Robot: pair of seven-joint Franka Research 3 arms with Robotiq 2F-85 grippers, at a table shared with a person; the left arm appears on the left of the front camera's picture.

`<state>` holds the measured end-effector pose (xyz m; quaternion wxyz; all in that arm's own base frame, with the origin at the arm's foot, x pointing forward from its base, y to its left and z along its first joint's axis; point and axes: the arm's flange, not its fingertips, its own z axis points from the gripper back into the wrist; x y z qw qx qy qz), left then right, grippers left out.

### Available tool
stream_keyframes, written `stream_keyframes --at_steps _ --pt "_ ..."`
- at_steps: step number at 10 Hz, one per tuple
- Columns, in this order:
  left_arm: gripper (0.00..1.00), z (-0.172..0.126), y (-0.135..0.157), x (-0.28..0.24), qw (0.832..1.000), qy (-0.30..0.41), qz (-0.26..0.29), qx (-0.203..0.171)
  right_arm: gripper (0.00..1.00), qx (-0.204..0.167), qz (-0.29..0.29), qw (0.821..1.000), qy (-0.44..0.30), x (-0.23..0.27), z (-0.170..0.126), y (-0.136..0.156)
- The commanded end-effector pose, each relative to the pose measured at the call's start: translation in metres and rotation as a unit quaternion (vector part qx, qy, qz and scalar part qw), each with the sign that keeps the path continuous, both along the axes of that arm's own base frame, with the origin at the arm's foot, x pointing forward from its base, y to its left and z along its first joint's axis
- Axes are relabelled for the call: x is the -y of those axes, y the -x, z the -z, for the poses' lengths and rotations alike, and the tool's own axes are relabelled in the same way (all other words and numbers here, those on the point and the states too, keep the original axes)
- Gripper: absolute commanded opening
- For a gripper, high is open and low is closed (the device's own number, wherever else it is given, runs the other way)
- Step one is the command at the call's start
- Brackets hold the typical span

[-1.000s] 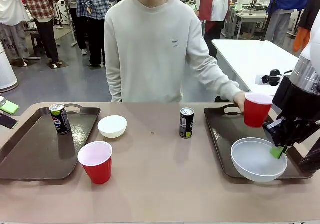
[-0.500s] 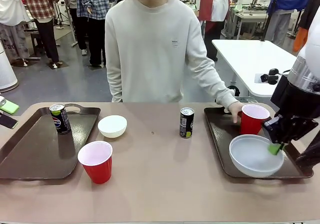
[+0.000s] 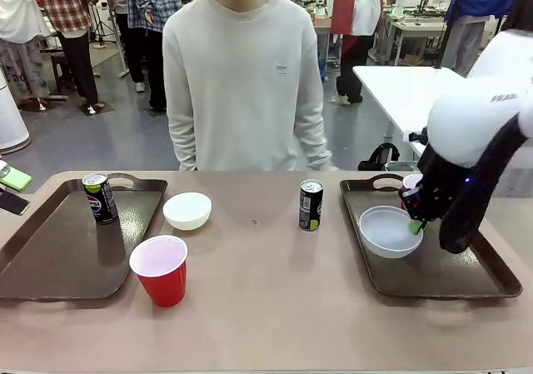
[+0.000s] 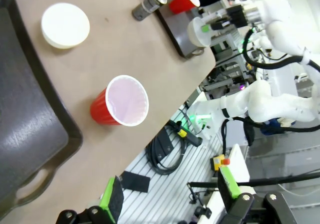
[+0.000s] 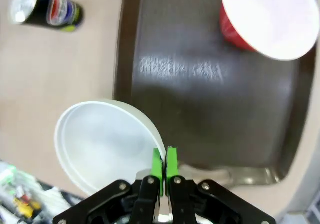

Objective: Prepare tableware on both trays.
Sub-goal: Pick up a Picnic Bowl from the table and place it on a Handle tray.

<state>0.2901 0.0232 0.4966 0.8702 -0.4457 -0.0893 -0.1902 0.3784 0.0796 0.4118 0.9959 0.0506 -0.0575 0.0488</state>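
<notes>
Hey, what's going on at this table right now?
The right end effector is shut on the rim of a white bowl over the right tray, where a red cup already stands. The left end effector hangs open, holding nothing. The left tray holds a can; the other bowl, other cup and other can sit on the table. The person stands by.

Left tray [image 3: 58, 257]: dark brown, raised rim, flat on the desk [image 3: 266, 316]; a slim dark can [image 3: 100, 197] stands upright at its far end. On bare desk between the trays: a white bowl [image 3: 187, 210]; nearer me, a red cup [image 3: 160, 270], white inside, upright; a second can [image 3: 311, 205], upright, just beside the right tray [image 3: 437, 276]. On the right tray: second cup [image 3: 411, 181], at the far end; second bowl [image 3: 385, 231], rim pinched in my right jaws.
</notes>
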Motion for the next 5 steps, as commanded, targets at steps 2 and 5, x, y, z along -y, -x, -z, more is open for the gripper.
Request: stream_keyframes --at_steps 2,5 --pt "1.0 0.001 0.0 0.001 1.0 -0.001 0.0 0.0 0.04 0.008 0.026 1.0 -0.009 0.022 0.012 -0.007" --pt "1.0 0.001 0.0 0.001 1.0 -0.001 0.0 0.0 0.04 -0.006 0.015 1.0 -0.007 0.019 0.021 -0.014"
